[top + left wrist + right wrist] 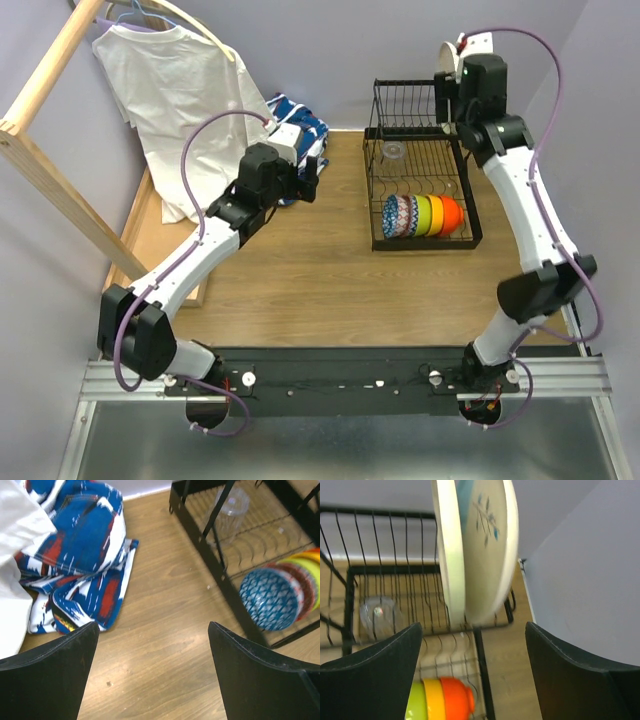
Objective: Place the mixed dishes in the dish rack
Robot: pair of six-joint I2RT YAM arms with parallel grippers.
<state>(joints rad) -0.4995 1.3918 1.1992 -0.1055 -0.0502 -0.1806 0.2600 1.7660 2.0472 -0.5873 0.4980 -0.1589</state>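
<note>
Nearest in the top view, the two arm bases (330, 378) sit bolted along a metal rail at the edge of the wood-grain table (300, 280). Further in, the left hand (152, 630) is on the move with its matte black fingers spread wide and nothing between them. It passes over bare wood beside a crumpled blue, red and white cloth (85, 540).

To the right stands the dish rack (470, 235), made of thin black wire. A row of small glossy bowls (422, 215) stands on edge in its lower tier, running from a blue-patterned one through red, green and yellow to orange. Behind them a clear ribbed glass cup (395, 151) stands on the slotted base.

Farthest back, two round plates (487, 545), smooth and cream with a pale blue leaf print on one, stand upright on edge in the raised back tier. The right hand (472, 627) faces them with its fingers wide apart, gripping nothing.

The step in hand looks like seating a plate in the rack. The next move calls for a straight, level retreat, since these slick, thin-rimmed plates would tip at any nudge.
</note>
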